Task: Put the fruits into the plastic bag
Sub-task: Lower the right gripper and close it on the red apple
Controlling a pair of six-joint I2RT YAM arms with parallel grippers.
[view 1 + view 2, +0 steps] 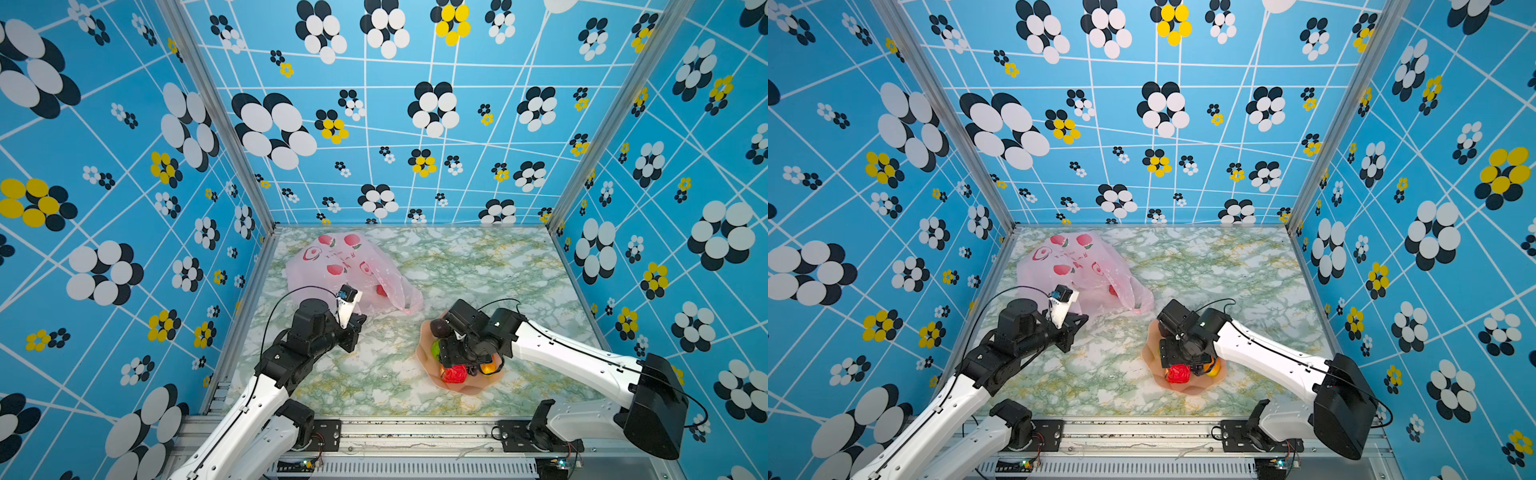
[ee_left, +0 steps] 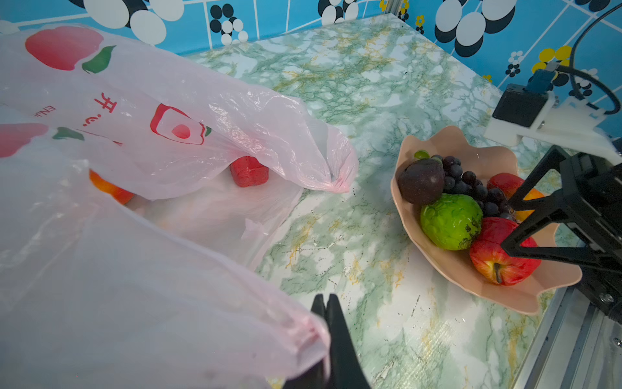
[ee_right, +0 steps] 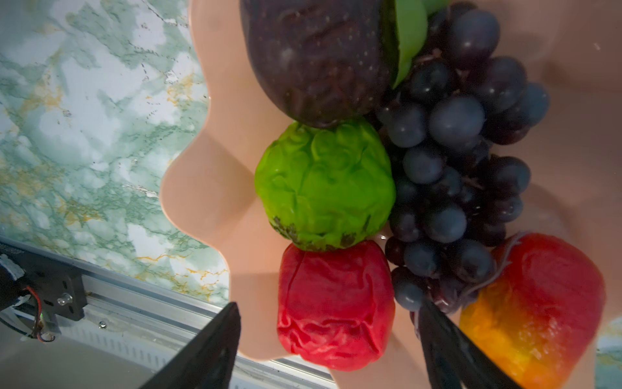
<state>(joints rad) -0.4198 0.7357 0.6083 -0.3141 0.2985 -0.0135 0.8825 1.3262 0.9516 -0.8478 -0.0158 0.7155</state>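
Observation:
The plastic bag (image 1: 349, 266) (image 2: 134, 269), pale pink with red fruit prints, lies at the back left of the table. My left gripper (image 2: 325, 299) is shut on its near rim and holds the mouth open. Inside it lie a red strawberry (image 2: 249, 170) and an orange-red fruit (image 2: 111, 190). The peach bowl (image 3: 215, 188) holds a red apple (image 3: 336, 303), a green fruit (image 3: 324, 183), dark grapes (image 3: 454, 151), a dark brown piece (image 3: 316, 57) and a mango (image 3: 538, 303). My right gripper (image 3: 329, 303) hangs open over the bowl, its fingers on either side of the apple.
The bowl (image 1: 465, 388) sits front right on the marble-patterned table (image 1: 478, 266), close to the aluminium front rail (image 1: 415, 432). Blue flowered walls enclose the back and both sides. Bare tabletop separates the bag's mouth from the bowl.

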